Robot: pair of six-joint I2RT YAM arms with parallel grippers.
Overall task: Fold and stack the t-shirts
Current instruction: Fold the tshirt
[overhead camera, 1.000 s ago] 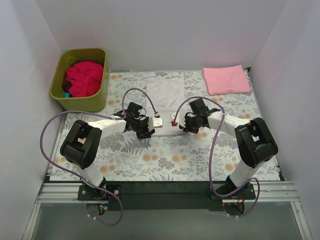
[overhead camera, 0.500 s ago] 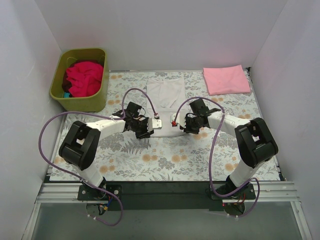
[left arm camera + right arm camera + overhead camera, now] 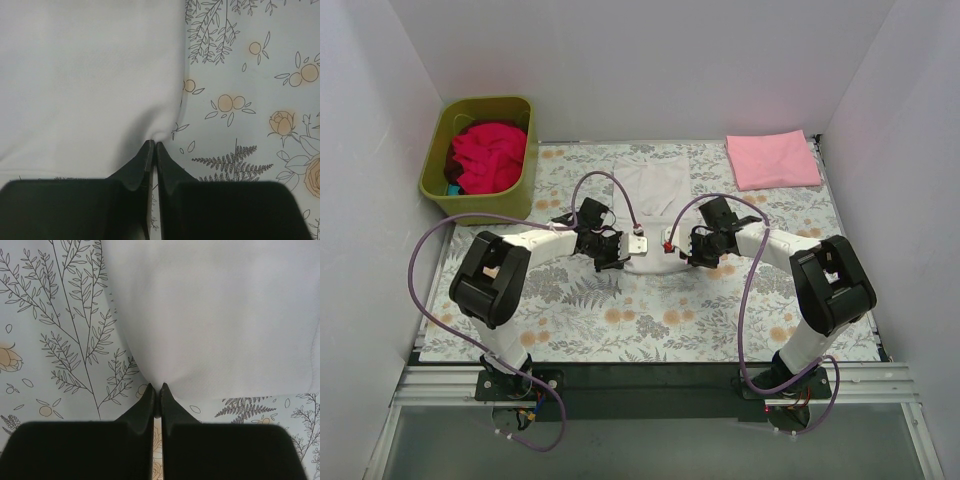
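The white t-shirt (image 3: 652, 185) lies in a narrow strip at the middle of the floral sheet. My left gripper (image 3: 625, 243) is shut on its near left corner, and the shirt fills the left half of the left wrist view (image 3: 90, 75) above the pinched fingertips (image 3: 153, 144). My right gripper (image 3: 672, 243) is shut on the near right corner, and the white cloth (image 3: 220, 310) spreads from its tips (image 3: 156, 386). The near edge lies on the sheet between both grippers. The pale pink t-shirt (image 3: 772, 159) lies folded at the back right. Crimson shirts (image 3: 485, 157) are heaped in the tub.
The olive-green tub (image 3: 480, 197) stands at the back left beside the grey-and-orange floral sheet (image 3: 650, 320). White walls close the cell on three sides. Purple cables loop over both arms.
Both grippers have stayed at the white shirt's near edge, and the left has just closed on it; the left arm shifted right.
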